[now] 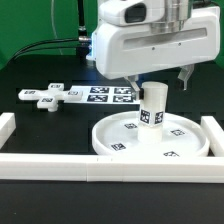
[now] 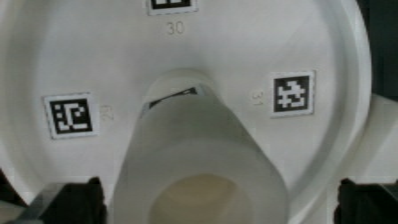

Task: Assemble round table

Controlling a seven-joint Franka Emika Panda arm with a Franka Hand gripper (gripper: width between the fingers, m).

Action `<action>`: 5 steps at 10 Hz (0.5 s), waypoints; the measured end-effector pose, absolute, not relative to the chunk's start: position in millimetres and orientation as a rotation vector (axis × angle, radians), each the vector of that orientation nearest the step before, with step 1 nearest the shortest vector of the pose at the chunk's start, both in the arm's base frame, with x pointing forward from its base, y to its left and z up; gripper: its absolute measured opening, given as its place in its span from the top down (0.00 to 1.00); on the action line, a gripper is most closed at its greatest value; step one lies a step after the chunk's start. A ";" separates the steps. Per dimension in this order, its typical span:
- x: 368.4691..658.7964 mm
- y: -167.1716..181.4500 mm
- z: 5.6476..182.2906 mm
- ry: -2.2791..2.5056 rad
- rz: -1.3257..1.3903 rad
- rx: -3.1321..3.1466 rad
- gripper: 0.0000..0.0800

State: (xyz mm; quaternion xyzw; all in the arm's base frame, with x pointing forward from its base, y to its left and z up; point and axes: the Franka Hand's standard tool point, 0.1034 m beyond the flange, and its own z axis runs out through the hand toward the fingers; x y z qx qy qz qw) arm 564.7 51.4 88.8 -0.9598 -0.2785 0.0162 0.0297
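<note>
The large round rimmed disc lies flat on the black table at the exterior view's right. The short thick post stands upright on its middle. My gripper hangs just above the post, open, with one finger on each side and touching nothing. In the wrist view the post rises from the disc toward the camera. My gripper straddles the post, and the dark fingertips stand clear of its sides. The small cross-shaped piece lies loose at the exterior view's left.
The marker board lies flat behind the disc, right of the cross-shaped piece. White border rails run along the front, the left and the right. Black cables run at the back left.
</note>
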 end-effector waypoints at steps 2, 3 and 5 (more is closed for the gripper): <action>564.7 49.2 88.2 -1.022 0.045 -2.909 0.19; 564.7 48.9 88.1 -1.070 0.044 -2.892 0.19; 565.7 48.4 88.5 -1.342 0.045 -2.794 0.19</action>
